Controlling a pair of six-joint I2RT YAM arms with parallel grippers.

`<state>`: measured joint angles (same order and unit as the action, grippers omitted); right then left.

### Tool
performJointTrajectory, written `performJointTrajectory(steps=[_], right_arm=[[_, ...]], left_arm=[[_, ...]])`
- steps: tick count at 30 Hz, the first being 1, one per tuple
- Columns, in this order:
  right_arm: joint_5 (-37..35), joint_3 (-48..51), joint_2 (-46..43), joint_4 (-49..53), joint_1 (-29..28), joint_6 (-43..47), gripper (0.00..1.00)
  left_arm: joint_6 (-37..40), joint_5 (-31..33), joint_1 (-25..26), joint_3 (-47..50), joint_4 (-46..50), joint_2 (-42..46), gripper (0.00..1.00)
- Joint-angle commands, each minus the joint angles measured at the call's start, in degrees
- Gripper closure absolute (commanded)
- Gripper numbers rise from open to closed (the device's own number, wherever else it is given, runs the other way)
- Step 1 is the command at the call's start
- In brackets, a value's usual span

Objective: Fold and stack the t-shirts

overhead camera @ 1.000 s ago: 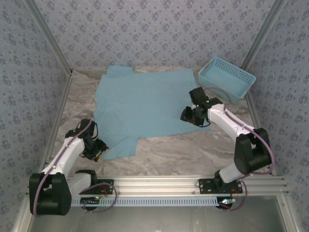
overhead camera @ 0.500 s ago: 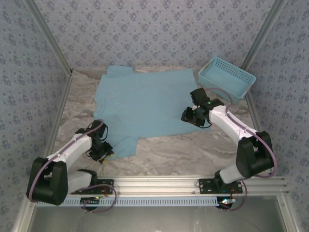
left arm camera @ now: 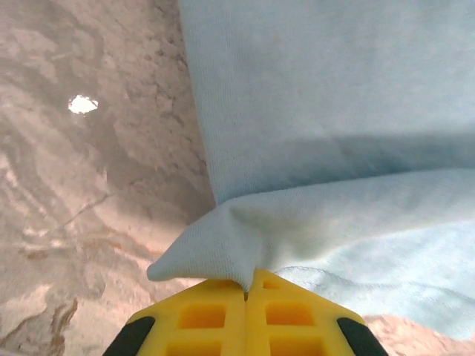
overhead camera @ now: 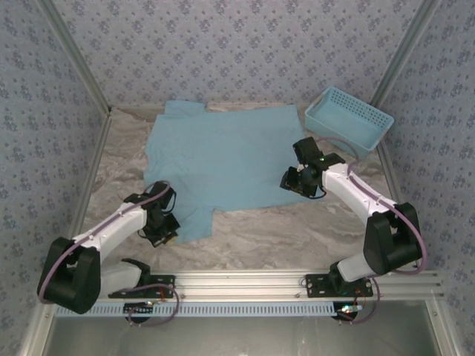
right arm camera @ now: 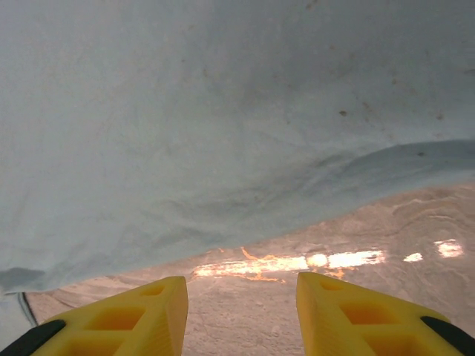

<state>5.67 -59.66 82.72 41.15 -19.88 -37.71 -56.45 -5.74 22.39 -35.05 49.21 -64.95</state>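
The t-shirt point(overhead camera: 223, 159) lies spread flat in the middle of the table point(overhead camera: 297, 230), its upturned face plain light blue, with no writing there that can be read. One sleeve points to the far left corner and the other to the near left, while the straight bottom edge runs along the right side

The left gripper point(left arm camera: 246, 276) sits at the tip of the near left sleeve. In the left wrist view its yellow fingers point(left arm camera: 200, 315) are pressed together with a small peak of blue cloth pinched between their tips. From that pinch the fabric rises in a fold and spreads away over the marbled surface

The right gripper point(right arm camera: 241, 288) is at the near right corner of the shirt. Its jaws stand apart with bare table between them. The cloth's edge runs just ahead of the fingertips, slightly raised and casting a shadow, and it does not lie between the jaws

A light blue plastic lattice basket point(overhead camera: 349, 122) rests at the far right of the table, near the shirt's far right corner but apart from it, beyond the right arm
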Motion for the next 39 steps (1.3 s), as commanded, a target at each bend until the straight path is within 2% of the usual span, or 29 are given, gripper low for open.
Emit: performJointTrajectory(steps=[1, 7, 12, 17, 26, 28, 30, 34, 35, 39], right_arm=[[-3.36, 2.2, -1.92, 3.11, 3.11, -0.86, 0.54], [-4.6, 5.6, -2.11, 3.57, 11.47, -2.89, 0.52], [-2.67, 9.4, -1.49, -0.78, 16.85, -5.23, 0.51], [-1.45, 9.85, 1.52, -5.04, 19.08, -7.28, 0.51], [1.26, 8.25, 8.72, -10.55, 19.78, -10.14, 0.55], [1.27, 7.73, 10.18, -11.35, 19.63, -10.42, 0.59], [1.4, 7.71, 11.09, -11.49, 19.54, -11.1, 0.68], [-0.82, 8.42, 9.76, -9.69, 19.37, -11.75, 0.97], [-1.53, 8.82, 8.71, -8.93, 19.21, -11.62, 1.0], [-5.59, 10.48, 1.54, -1.72, 16.82, -11.24, 1.0]], left_arm=[[-2.47, 1.96, 0.54, -2.92, 7.88, 4.31, 1.0], [-4.78, 0.22, 0.71, -3.91, 12.18, 8.57, 1.0], [-5.95, 0.03, 1.46, -3.16, 12.81, 9.4, 1.0], [-6.44, 1.69, 1.91, -3.09, 13.01, 9.88, 1.0], [-6.66, 2.13, 2.0, -3.21, 12.22, 9.65, 1.0], [-7.05, 2.2, 2.04, -3.03, 11.99, 9.88, 1.0], [-7.44, 2.8, 2.04, -3.17, 12.26, 10.29, 1.0], [-8.39, 5.35, 2.04, -4.17, 14.46, 12.07, 1.0], [-8.81, 5.85, 2.04, -4.44, 15.19, 12.88, 1.0], [-12.55, 7.09, 2.51, -5.26, 19.07, 17.96, 1.0]])
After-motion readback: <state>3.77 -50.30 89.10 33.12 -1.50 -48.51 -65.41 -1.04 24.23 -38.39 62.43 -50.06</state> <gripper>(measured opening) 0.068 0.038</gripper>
